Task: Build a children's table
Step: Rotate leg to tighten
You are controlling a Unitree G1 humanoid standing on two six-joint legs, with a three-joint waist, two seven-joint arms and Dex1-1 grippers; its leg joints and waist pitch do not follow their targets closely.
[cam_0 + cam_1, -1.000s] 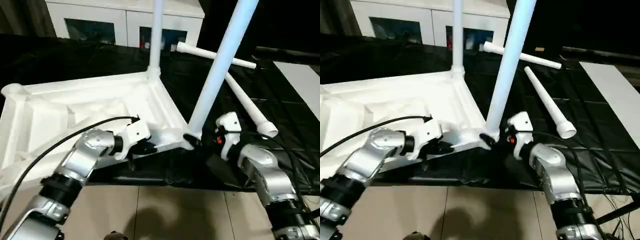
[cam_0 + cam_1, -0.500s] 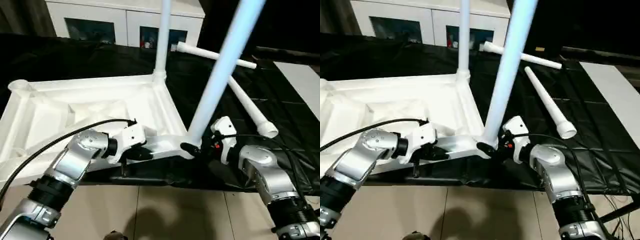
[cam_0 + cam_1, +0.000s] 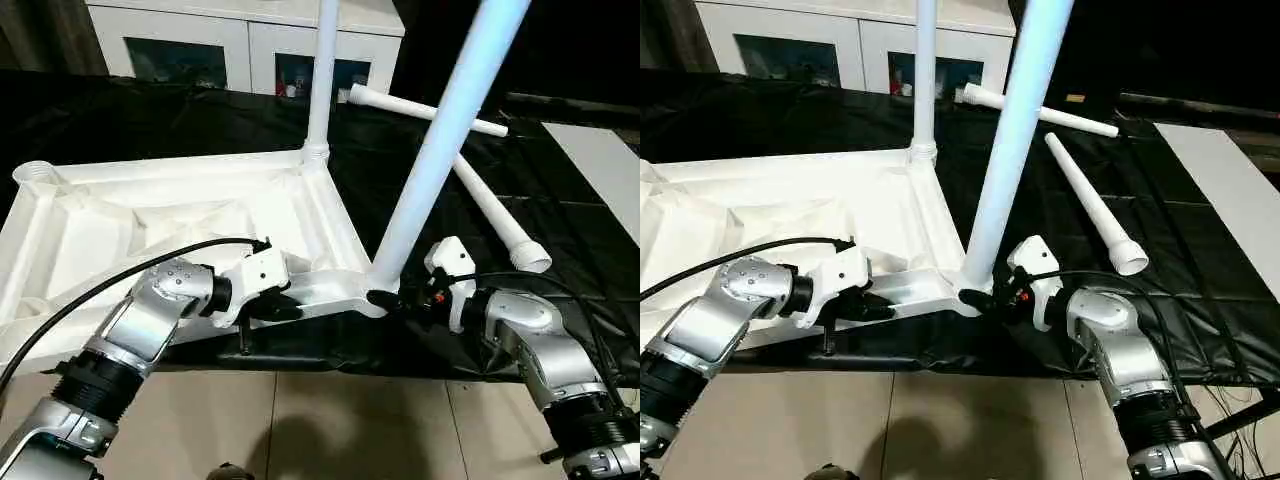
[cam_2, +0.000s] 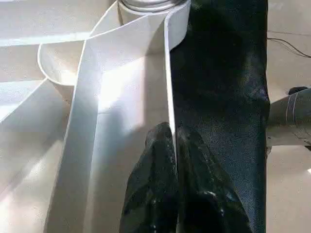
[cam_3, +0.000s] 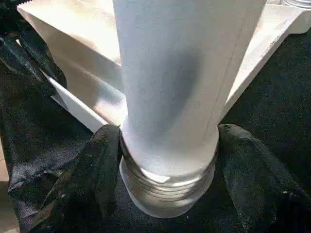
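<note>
The upturned children's tabletop (image 3: 200, 215) lies on black sheeting. Left gripper (image 4: 171, 145) fingers pinch its thin rim; right gripper (image 5: 167, 160) fingers straddle the near leg (image 3: 440, 140) at its threaded base. Rigid, light, slick plastic; grip low at the collar.

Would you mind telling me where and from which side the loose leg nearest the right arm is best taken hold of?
I'd take the loose leg at mid-shaft, from above, fingers across its length. It lies flat on the black cloth, tapering from a narrow far end, just short of the other loose leg, to a flared open collar that looks too wide to pinch well. Mid-shaft is bare and balanced.
</note>
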